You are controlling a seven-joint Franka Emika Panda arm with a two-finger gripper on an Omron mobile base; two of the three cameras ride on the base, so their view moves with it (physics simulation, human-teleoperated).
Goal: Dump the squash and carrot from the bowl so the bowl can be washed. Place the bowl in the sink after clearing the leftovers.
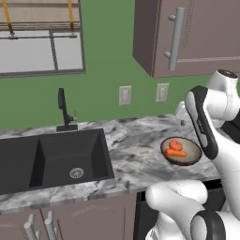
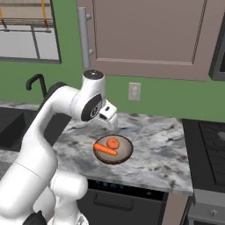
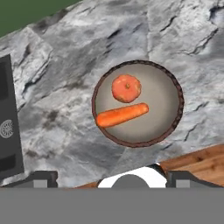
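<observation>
The gripper (image 2: 110,124) hangs in the air over the back edge of the bowl (image 2: 124,154), not touching it. In the hand view its two dark finger tips (image 3: 41,178) sit far apart at the bottom, with nothing between them, so it is open and holds nothing.

Below it there is one bowl (image 3: 170,103) on the grey marble counter (image 3: 65,113). It stands flat and upright. Inside it are two pieces of food. One is the squash (image 3: 126,88), a round orange-red lump. The other is the carrot (image 3: 121,115), a long thin orange stick. They lie side by side and do not quite touch.

To the robot's left there is one black sink (image 1: 51,157), well apart from the bowl (image 1: 192,157). It has one round silver drain (image 1: 76,173) and one thin black faucet (image 1: 63,110) behind it.

On the green wall there are two white outlets (image 1: 124,95).
</observation>
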